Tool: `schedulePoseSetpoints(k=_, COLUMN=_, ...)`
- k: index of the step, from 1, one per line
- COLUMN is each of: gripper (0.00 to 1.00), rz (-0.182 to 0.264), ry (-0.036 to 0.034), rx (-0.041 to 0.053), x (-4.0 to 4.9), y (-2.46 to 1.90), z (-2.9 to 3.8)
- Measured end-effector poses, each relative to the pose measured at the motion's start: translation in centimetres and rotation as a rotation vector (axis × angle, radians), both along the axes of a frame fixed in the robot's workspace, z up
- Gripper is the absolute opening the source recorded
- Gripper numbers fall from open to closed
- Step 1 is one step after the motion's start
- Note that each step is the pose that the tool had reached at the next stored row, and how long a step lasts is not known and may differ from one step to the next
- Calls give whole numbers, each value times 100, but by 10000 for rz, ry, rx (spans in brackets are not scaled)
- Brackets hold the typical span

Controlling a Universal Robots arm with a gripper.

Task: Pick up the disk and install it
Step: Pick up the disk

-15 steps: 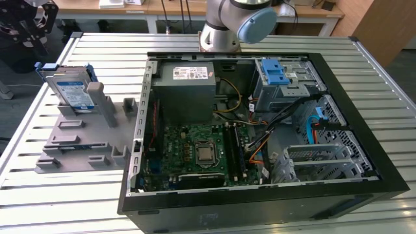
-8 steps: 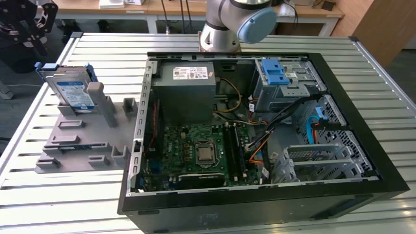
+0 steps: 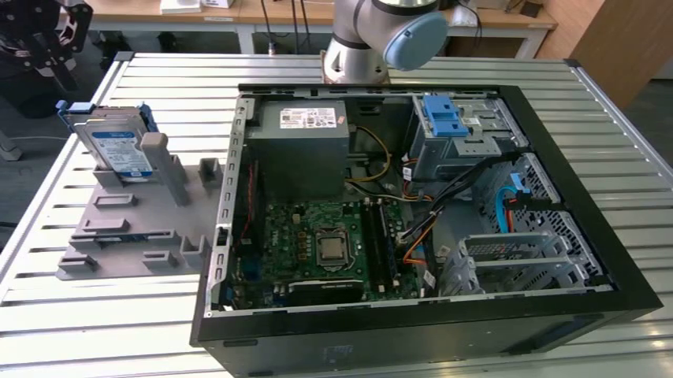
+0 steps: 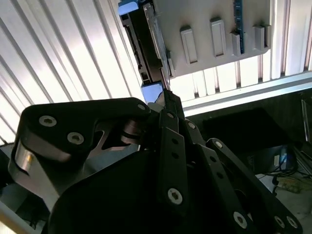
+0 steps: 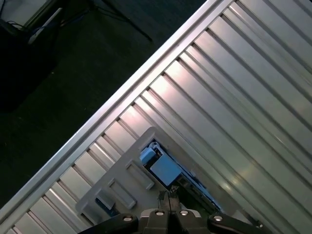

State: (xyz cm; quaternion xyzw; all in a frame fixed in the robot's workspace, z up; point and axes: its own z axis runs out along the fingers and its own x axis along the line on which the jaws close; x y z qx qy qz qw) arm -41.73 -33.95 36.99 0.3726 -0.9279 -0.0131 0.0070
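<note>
One black claw, tips pinched together and empty, hangs near the flat silver-grey hard drive with blue rails, which stands on edge in a grey plastic rack beneath it. Pickup isn't begun, I'd say, and a grasp needs the claw opened. Beyond lies the open black computer case.

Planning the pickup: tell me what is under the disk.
The disk stands on edge in a grey holder lying on the slatted table. A grey post of the holder covers its lower corner, so the seating is hidden.
</note>
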Motion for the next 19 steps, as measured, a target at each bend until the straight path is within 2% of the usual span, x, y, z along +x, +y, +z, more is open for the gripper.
schedulePoseSetpoints(k=19, gripper=11, rz=1786, ry=0, rx=0, x=-1, y=0, z=-1)
